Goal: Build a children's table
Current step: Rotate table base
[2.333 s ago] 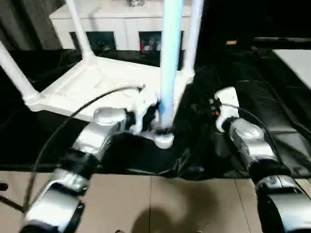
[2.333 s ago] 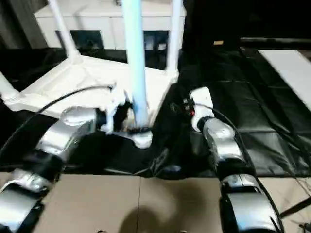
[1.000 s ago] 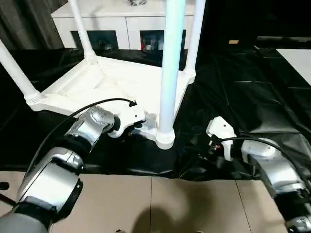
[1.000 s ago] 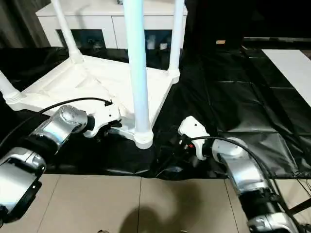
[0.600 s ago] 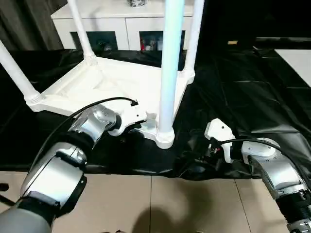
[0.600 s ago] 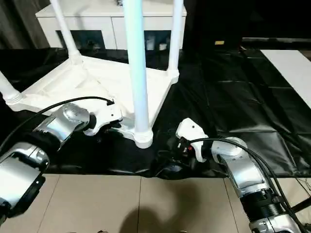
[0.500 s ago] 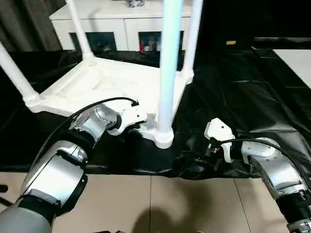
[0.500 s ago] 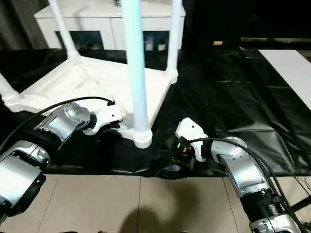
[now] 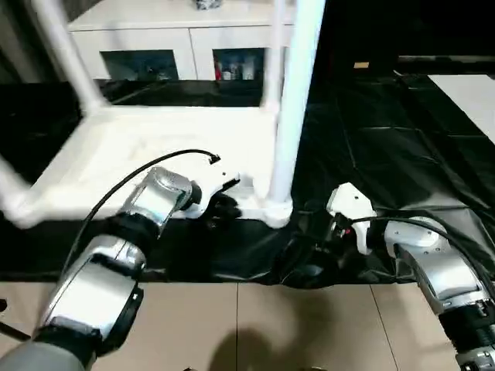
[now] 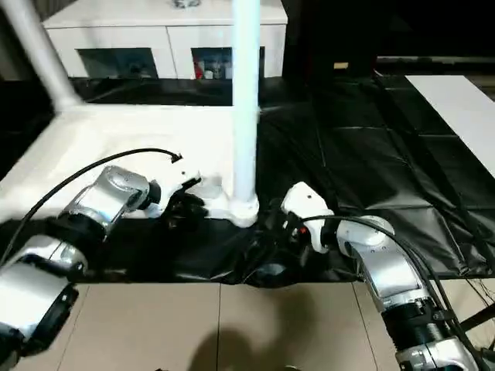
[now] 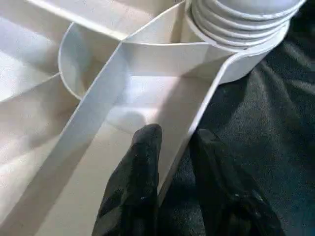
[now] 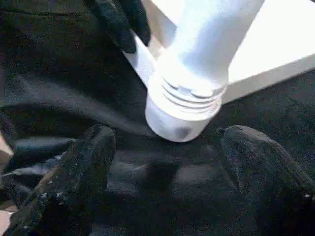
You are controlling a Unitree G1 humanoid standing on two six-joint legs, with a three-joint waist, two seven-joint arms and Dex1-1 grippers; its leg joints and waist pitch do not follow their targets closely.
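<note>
The children's table lies upside down on the black-covered work table, its white top (image 9: 139,147) ribbed side up and its legs pointing upward. The near-right leg (image 9: 294,100) stands in its corner socket (image 9: 276,210). My left gripper (image 9: 220,207) is at the near rim just left of that socket. In the left wrist view its fingers (image 11: 142,162) clamp the rim wall, one inside and one outside. My right gripper (image 12: 170,187) is open wide, low on the cloth, just short of the same socket (image 12: 184,115).
A white cabinet with glass doors (image 9: 178,46) stands behind the work table. The black cloth is bunched at the table's front edge (image 9: 309,267), above a tan tiled floor (image 9: 255,325). A white surface (image 9: 472,85) lies at the far right.
The table top has swung round, and its near-right corner has moved right toward my right gripper. My left gripper's fingers have closed onto the rim. My right arm has moved across the cloth and slightly down.
</note>
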